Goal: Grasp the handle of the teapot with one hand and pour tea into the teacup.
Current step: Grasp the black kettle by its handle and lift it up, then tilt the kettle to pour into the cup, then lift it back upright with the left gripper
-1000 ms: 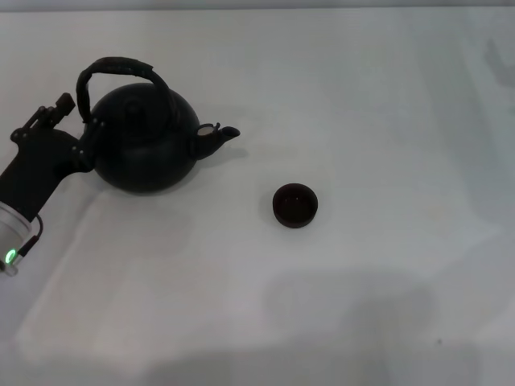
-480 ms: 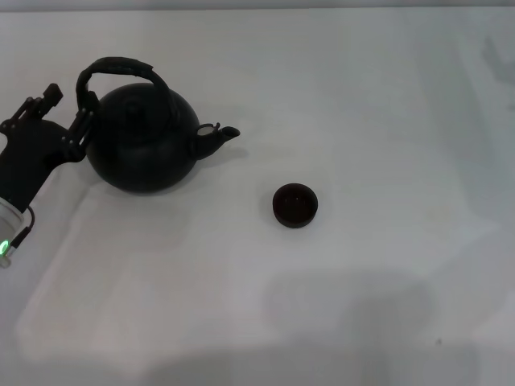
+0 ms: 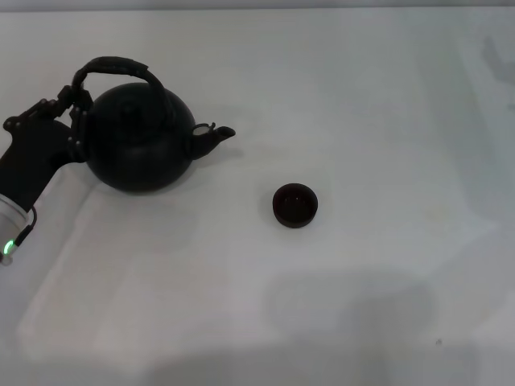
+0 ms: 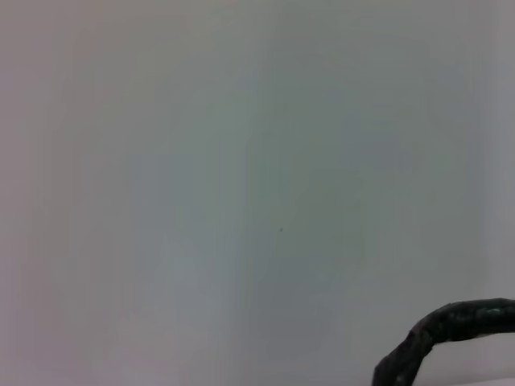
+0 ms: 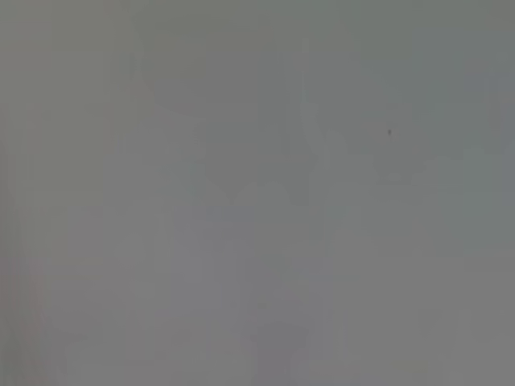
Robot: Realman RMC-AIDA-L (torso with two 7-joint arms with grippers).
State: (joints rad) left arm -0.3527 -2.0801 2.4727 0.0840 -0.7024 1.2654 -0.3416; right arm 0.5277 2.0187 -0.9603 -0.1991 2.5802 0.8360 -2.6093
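Note:
The matte black teapot [image 3: 138,145] stands at the far left of the white table, its stubby spout [image 3: 216,137] pointing right toward the teacup. Its dark wrapped handle [image 3: 121,66] arches over the top. My left gripper [image 3: 72,108] is at the left end of the handle, against the pot's left side. A stretch of the handle also shows in the left wrist view [image 4: 451,326]. The small dark teacup [image 3: 295,205] sits on the table to the right of the pot, well apart from it. My right gripper is out of view.
The white table [image 3: 362,305] spreads to the right of and in front of the teacup. The right wrist view shows only bare table surface [image 5: 257,193].
My left gripper has closed further at the left end of the handle. The teapot has shifted slightly left.

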